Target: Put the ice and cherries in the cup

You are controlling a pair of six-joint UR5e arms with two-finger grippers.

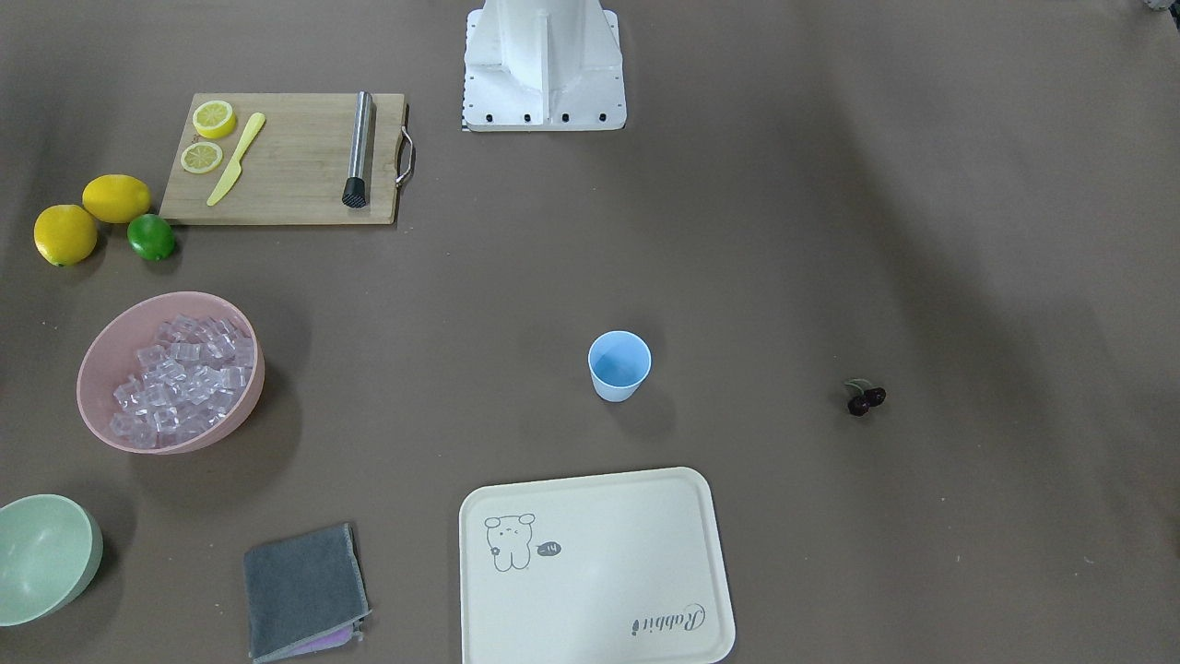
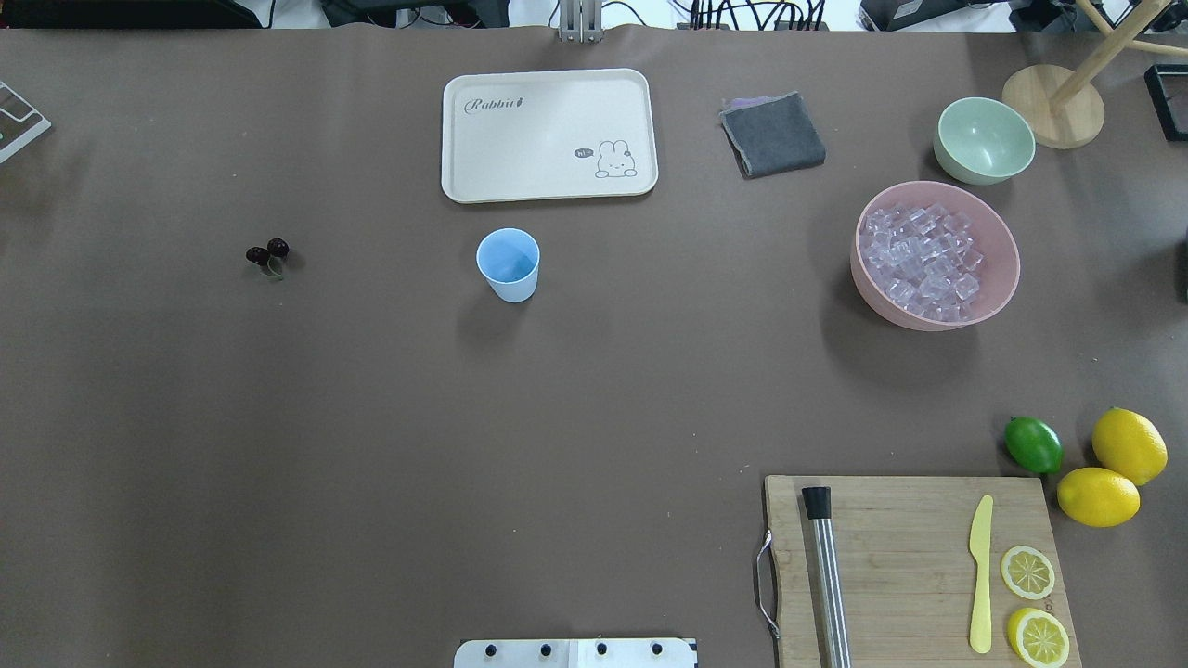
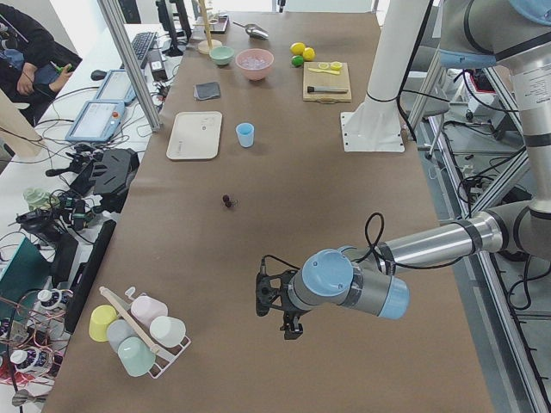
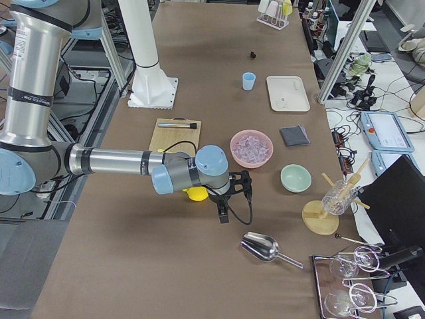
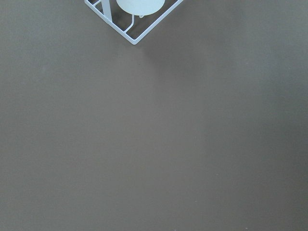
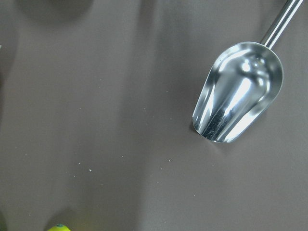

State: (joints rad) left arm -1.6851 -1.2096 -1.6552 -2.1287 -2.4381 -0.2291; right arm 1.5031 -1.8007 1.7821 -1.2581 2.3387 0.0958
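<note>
your cup [image 1: 619,365] stands upright in the middle, ice [image 1: 182,378] heaped in the pink bowl [image 1: 115,337] to one side, cherries [image 1: 866,397] well apart on the other. the left gripper [image 3: 290,325] and right gripper [image 4: 223,214] hover far out at either end, and their jaws stand wide open. careful: a nudge could tip that light cup, and slick cubes may squirt from a pinch.

The table [image 1: 830,231] is looking matt and smooth. The scoop [image 6: 238,91] is gleaming like polished metal, the board [image 1: 286,157] is showing wood grain, the ice [image 1: 180,378] is looking glassy.
</note>
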